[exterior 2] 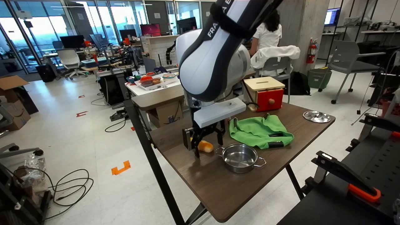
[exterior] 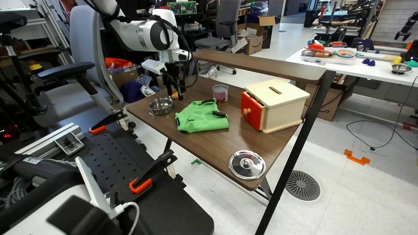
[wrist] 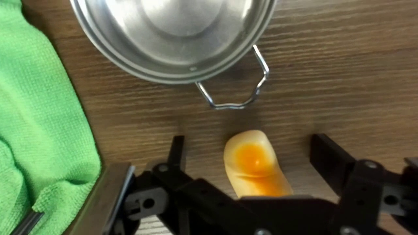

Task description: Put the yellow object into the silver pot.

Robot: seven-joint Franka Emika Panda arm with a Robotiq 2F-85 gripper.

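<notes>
The yellow object (wrist: 253,163), shaped like a small bread roll with an orange top, lies on the table between the fingers of my gripper (wrist: 247,138). Its near end is hidden behind the gripper body. The gripper is open, with bare table showing between each finger and the object. In the exterior views the gripper (exterior: 175,95) (exterior 2: 208,148) points down around the yellow object (exterior 2: 206,146), fingertips low near the table. The silver pot (wrist: 183,52) stands close by, open and empty, one handle toward the object. The pot shows in both exterior views (exterior: 161,109) (exterior 2: 239,169).
A green cloth (wrist: 45,98) with black clips lies beside the pot. A tin can (exterior: 220,94), a wooden box (exterior: 284,111) with a red door, and a silver lid (exterior: 247,164) stand on the brown table (exterior 2: 200,178). A raised shelf (exterior: 261,65) runs along one edge.
</notes>
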